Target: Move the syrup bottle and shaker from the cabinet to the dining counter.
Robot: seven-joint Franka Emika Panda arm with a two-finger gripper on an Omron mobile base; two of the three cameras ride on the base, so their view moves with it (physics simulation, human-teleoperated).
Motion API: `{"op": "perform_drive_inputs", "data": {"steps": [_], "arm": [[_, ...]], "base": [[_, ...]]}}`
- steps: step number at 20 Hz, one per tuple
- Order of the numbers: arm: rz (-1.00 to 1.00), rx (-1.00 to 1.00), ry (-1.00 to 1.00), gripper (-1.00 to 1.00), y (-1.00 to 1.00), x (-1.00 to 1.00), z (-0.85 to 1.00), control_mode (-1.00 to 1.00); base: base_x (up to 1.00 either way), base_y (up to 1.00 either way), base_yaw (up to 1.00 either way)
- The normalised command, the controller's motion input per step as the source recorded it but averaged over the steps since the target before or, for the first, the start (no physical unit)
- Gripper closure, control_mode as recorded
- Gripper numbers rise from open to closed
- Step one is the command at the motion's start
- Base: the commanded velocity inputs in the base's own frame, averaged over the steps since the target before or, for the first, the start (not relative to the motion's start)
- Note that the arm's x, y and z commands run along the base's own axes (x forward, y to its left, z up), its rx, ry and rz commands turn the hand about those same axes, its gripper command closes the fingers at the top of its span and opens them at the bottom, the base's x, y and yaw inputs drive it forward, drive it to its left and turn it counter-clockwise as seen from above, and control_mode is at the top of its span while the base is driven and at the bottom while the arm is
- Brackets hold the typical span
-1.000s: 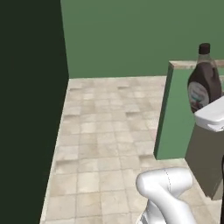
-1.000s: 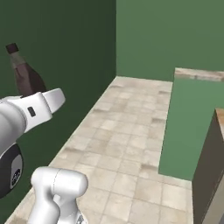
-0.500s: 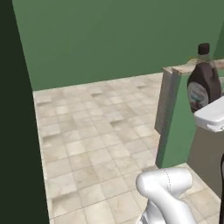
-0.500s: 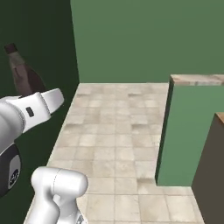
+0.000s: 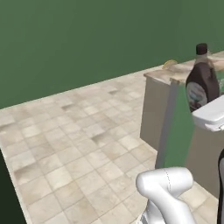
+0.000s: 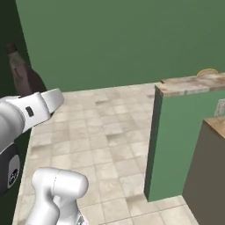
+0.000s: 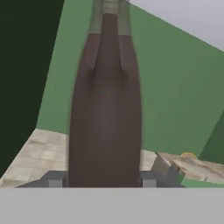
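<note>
The syrup bottle (image 7: 107,109) is dark brown and stands upright between the two small dark fingertips (image 7: 54,179); the jaws are partly open and closed on its sides, one tip touching each side, so the bottle is held up in the air; you cannot tell how much is inside it; from the left base view the bottle (image 5: 201,83) shows its white label and dark cap, above the white arm (image 5: 166,192); from the right base view the bottle (image 6: 24,74) looks dim against the dark wall; the worktop (image 6: 186,84) has a brown stone top with a small yellow thing (image 6: 207,72) behind it; the floor (image 5: 78,148) is tiled.
</note>
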Motion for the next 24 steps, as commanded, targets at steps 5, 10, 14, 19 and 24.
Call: {"op": "perform_drive_inputs", "data": {"steps": [5, 10, 14, 19, 24], "arm": [[0.00, 0.00, 0.00, 1.00, 0.00, 0.00, 0.00, 1.00], [0.00, 0.00, 0.00, 1.00, 0.00, 0.00, 0.00, 1.00], [0.00, 0.00, 0.00, 1.00, 0.00, 0.00, 0.00, 1.00], [0.00, 0.00, 0.00, 1.00, 0.00, 0.00, 0.00, 1.00], [0.00, 0.00, 0.00, 1.00, 0.00, 0.00, 0.00, 1.00]], "base": [[0.13, 0.15, -0.31], [0.00, 0.03, -0.30], [0.00, 0.00, -0.36], [0.19, 0.00, -0.38], [0.26, 0.00, -0.39]]}}
